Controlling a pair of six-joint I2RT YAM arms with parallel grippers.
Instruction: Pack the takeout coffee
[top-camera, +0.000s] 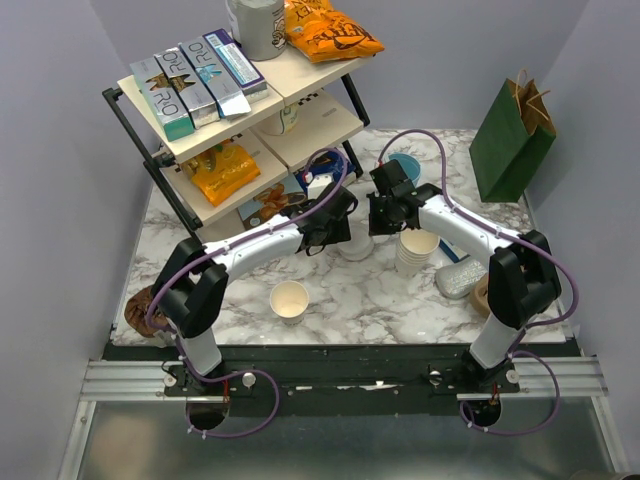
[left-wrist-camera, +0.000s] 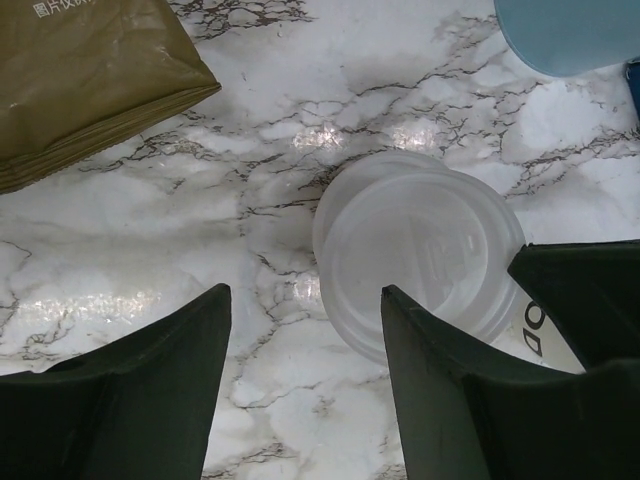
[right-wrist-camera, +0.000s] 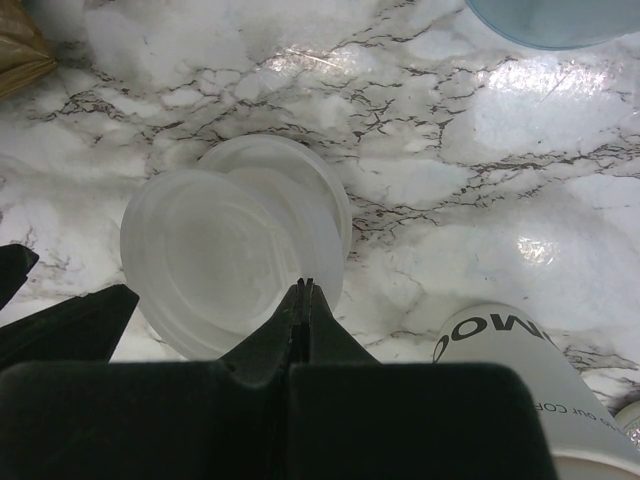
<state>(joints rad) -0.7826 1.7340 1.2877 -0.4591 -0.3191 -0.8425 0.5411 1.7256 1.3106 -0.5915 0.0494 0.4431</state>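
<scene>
- The left gripper hangs low over the middle of the marble table, its two dark fingers standing well apart with bare marble showing between them.
- The stack of lids, cloudy white plastic, sits right there at mid-table. In the left wrist view it lies just beyond the right-hand finger, with only its left rim reaching into the gap.
- The top lid is up in the air at the right gripper's fingertips, and the one below peeks out on the far side.
- The right gripper comes in from the other side with its fingers pressed tight together. Their tip is right at the near rim of the top lid, and that rim is nipped between them.
- The two grippers are almost nose to nose above the lids in the overhead view.
- The takeout coffee cup, small and cream, stands upright with an open top. It is on its own close to the near edge, a little left of the middle, and neither gripper is touching it.
- A stack of cream cups stands just right of the lids, under the right arm.
- A light blue cup sits further towards the far edge.
- The stack of cups just to the right of the lids has dark lettering on its side.
- An olive-brown packet lies flat on the marble, off to the left of the lids.
- A shelf rack stocked with boxes and snack bags fills the far left corner.
- A green paper bag stands in the far right corner.
</scene>
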